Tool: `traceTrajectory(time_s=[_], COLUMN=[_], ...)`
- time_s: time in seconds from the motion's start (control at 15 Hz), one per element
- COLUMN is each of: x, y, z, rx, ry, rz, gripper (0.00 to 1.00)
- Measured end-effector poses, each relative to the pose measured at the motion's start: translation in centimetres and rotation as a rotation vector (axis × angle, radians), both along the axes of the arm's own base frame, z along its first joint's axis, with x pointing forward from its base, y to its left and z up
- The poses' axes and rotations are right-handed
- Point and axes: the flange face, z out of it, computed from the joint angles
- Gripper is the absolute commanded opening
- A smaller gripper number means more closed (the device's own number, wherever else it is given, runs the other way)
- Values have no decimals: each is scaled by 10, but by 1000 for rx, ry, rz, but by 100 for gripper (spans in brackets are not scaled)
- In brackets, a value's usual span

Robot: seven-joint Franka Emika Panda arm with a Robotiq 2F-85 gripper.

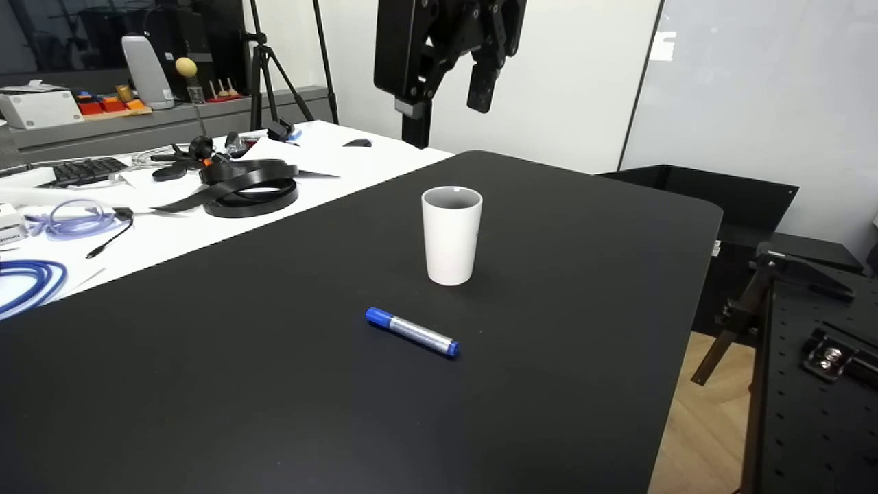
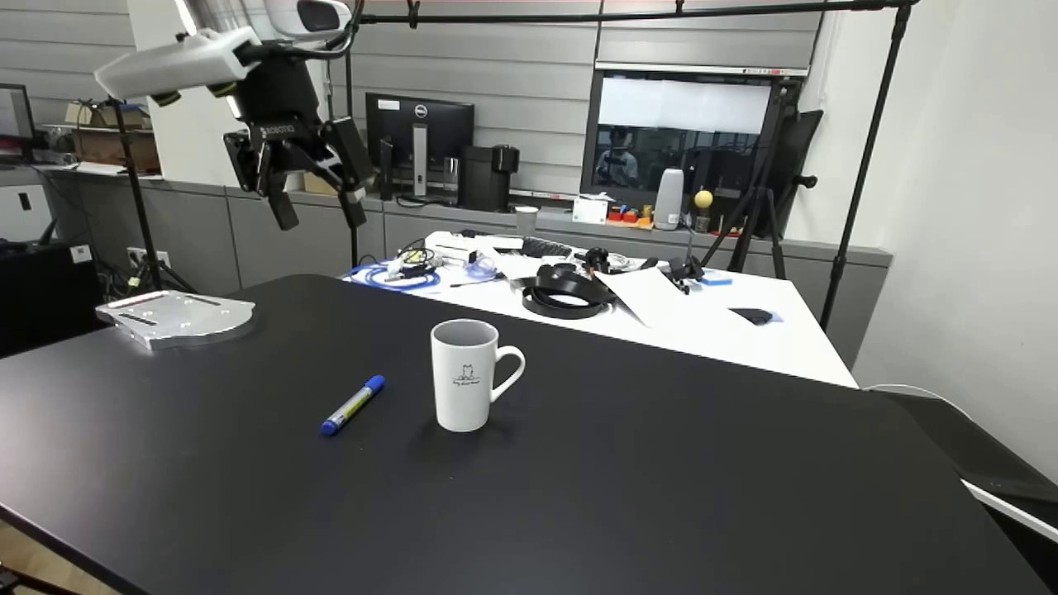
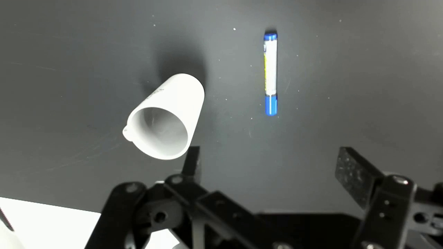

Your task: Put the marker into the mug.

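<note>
The blue marker with a whitish middle lies flat on the black table in both exterior views (image 1: 420,333) (image 2: 354,406) and in the wrist view (image 3: 271,69). The white mug stands upright close beside it in both exterior views (image 1: 451,237) (image 2: 461,388); its handle and a small printed drawing show in an exterior view. In the wrist view the mug (image 3: 187,98) is left of the marker, with its grey inside visible. My gripper (image 1: 448,122) (image 2: 320,216) (image 3: 268,157) is open and empty, high above the table, apart from both things.
The black table (image 1: 206,384) (image 2: 661,479) carries a silver metal plate (image 2: 178,318) at one edge. A white table (image 1: 357,165) adjoins it, with a black strap roll (image 1: 254,199), blue cables (image 1: 31,281) and other clutter. A tripod (image 1: 260,75) stands behind.
</note>
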Motion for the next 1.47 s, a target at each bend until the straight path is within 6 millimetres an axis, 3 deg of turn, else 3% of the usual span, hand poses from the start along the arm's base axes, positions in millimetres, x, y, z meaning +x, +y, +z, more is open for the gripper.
traceTrajectory(time_s=[0.47,0.93,1.47], x=[24,60,65], y=[22,40,27], z=[-62,-149,-169], rx=[-131,29,76], ry=[144,240,290], rz=[-6,5,18], gripper=[100,100,100])
